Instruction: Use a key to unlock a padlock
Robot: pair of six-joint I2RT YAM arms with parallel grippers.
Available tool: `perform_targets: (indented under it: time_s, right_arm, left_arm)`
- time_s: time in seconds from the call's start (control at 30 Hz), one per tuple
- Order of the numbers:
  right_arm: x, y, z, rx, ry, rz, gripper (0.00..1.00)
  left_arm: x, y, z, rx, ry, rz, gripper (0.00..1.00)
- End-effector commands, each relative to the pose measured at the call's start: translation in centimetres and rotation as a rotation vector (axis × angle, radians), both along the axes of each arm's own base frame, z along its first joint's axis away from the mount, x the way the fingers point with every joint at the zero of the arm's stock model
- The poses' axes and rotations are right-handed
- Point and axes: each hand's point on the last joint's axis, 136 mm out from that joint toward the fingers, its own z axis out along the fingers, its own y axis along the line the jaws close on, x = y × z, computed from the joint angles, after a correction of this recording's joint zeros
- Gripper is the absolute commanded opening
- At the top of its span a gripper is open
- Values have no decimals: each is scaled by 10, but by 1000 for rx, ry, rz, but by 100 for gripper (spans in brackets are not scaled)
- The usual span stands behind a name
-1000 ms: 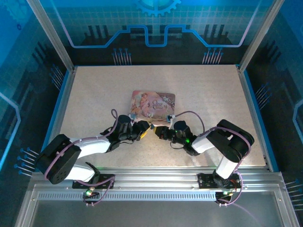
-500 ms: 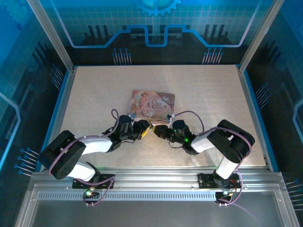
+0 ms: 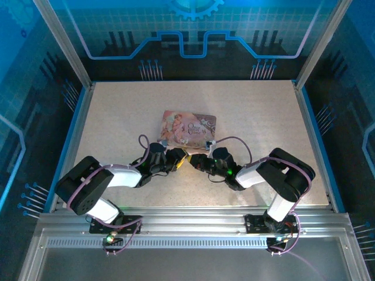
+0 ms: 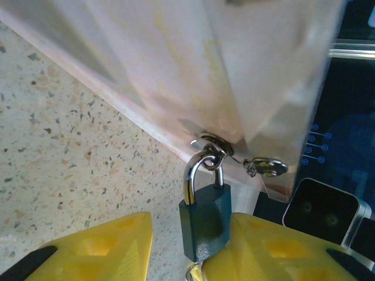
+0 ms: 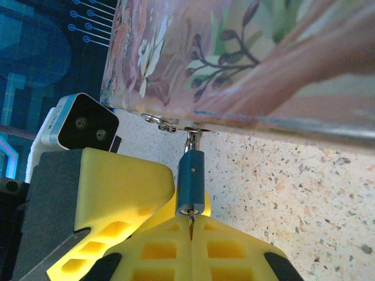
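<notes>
Speckled tabletop [image 4: 58, 146]: left gripper [image 4: 190, 234] half-open astride padlock [image 4: 205, 219]; right gripper [image 5: 190, 249] clenched on key [image 5: 190, 227] at keyhole [image 5: 188, 209]. Steady body before turning.

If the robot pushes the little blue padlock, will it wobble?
Probably it swings: the padlock hooks loosely by its thin shackle through the hasp of the tin. Being metal, it likely feels heavy for its size, stiff and somewhat slippery.

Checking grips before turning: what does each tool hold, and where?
Right tool grips the key by its back end, tip at the padlock keyhole. Left tool straddles the padlock body, not clamped.
</notes>
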Motion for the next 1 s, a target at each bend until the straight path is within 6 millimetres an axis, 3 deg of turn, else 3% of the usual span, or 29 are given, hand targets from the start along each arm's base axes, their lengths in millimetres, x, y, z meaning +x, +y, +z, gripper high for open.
perform_targets:
  time_s: [0.0, 0.5, 0.8, 0.97]
  right_arm:
    - [4, 14, 13, 47, -11, 14, 1]
    - [4, 18, 15, 69, 15, 15, 2]
    - [4, 20, 20, 114, 45, 10, 5]
    - [0, 12, 18, 52, 26, 17, 14]
  left_arm:
    - [14, 0, 14, -23, -47, 38, 39]
    - [20, -3, 13, -50, -49, 57, 30]
    - [22, -2, 11, -56, -54, 66, 17]
    - [21, 0, 13, -43, -64, 66, 9]
